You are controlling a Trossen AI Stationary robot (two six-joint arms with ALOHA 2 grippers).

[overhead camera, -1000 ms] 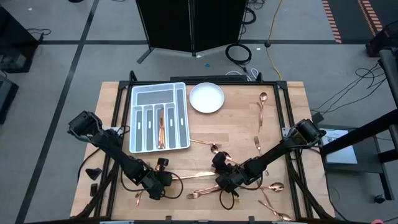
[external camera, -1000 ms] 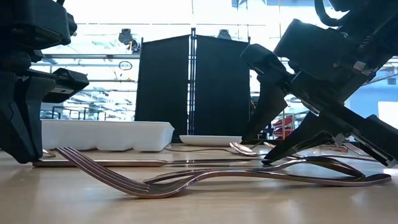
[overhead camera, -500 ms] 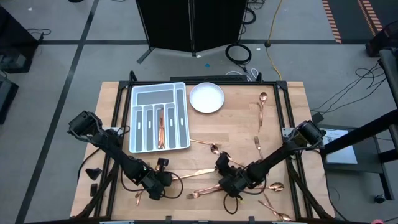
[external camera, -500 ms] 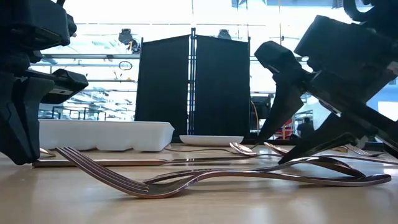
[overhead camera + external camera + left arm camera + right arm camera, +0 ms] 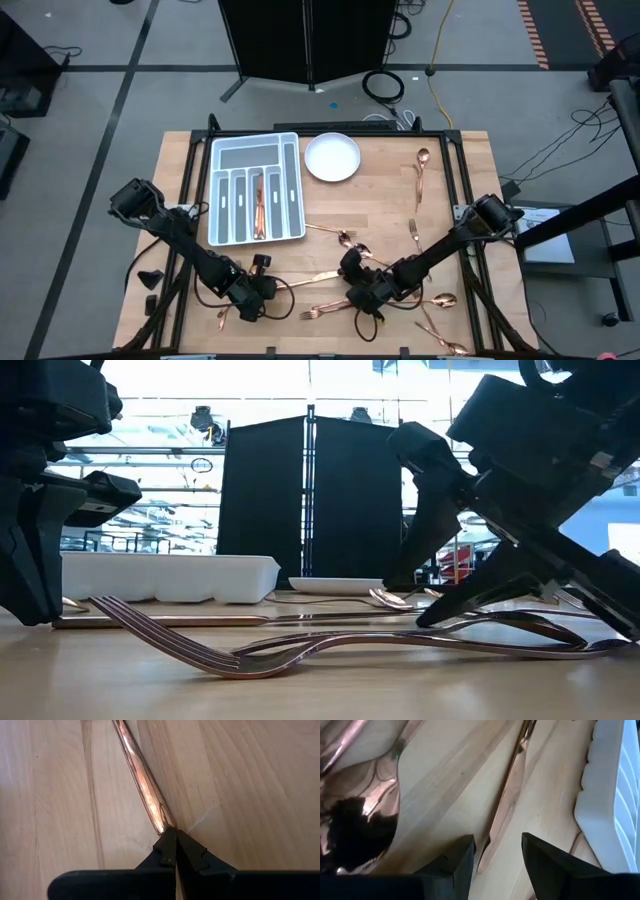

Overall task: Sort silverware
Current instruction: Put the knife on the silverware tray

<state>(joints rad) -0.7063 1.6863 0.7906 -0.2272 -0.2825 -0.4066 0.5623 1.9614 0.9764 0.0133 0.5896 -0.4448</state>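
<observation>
Right gripper (image 5: 352, 287) hovers low over the table's (image 5: 380, 205) near edge with jaws parted and empty, straddling a copper knife (image 5: 506, 805) as if lining up a pick. Left gripper (image 5: 171, 851), pinched shut on a handle tip (image 5: 159, 821), waits beside it. Other silverware (image 5: 420, 180) lies scattered; at least two pieces already sit in the tray (image 5: 290, 190).

One grey tray (image 5: 228, 178) and one white plate (image 5: 332, 157) sit at the far side of the wooden surface (image 5: 380, 205). At least two copper pieces lie in a tray compartment. About ten more pieces of silverware (image 5: 422, 175) are scattered loose over the right and near parts, though the cluster under the two arms overlaps too much for an exact count.
</observation>
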